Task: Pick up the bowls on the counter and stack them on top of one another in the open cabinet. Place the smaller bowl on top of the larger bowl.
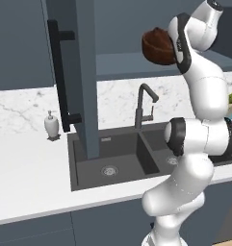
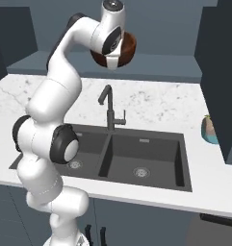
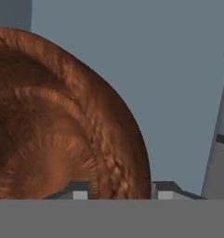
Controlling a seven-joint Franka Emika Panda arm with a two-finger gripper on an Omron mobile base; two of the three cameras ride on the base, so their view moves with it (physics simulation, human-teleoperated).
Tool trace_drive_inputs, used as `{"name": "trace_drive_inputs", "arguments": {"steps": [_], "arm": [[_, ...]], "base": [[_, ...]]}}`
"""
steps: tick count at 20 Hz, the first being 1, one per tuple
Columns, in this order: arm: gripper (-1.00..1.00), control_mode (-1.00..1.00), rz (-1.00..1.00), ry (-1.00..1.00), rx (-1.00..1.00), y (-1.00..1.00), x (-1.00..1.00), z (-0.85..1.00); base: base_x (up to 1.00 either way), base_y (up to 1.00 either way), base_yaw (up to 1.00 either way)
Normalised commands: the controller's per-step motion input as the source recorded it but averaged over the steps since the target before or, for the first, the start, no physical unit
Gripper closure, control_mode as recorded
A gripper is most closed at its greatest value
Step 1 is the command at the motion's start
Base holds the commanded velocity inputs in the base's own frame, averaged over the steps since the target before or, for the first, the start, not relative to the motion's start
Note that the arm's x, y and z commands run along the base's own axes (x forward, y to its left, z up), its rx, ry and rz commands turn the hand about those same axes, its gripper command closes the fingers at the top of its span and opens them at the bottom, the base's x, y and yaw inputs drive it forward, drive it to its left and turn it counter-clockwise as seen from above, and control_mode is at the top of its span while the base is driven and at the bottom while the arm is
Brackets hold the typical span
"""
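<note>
Your gripper (image 3: pixel 115 190) is pinching the rim of a wooden bowl (image 1: pixel 157 46), one fingertip inside the wall, one outside. Looks like the larger bowl; can't confirm, the teal one on the counter is only partly in view. It hangs raised at the open cabinet (image 1: pixel 136 65) shelf level, above the sink (image 2: pixel 136 158). Key relation: the shelf lies directly below the bowl, so I'd judge you just lower, then let go.

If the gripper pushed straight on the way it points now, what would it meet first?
Apart from the bowl straddled by the gripper, probably the open cabinet's flat grey-blue shelf floor; nothing else shows in between, though its depth is unclear.
</note>
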Motion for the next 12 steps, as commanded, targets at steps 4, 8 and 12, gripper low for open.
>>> {"name": "trace_drive_inputs", "arguments": {"steps": [4,8,12], "arm": [[-1.00,-1.00,0.00,-0.02,0.00,-0.03,-0.12,-0.17],[-1.00,-1.00,-0.07,-0.34,0.00,-0.15,-1.00,-0.79],[-1.00,-1.00,-0.12,-0.49,0.00,-0.19,-1.00,-0.98]], "base": [[0.00,0.00,0.00],[0.00,0.00,0.00],[0.00,0.00,0.00]]}}
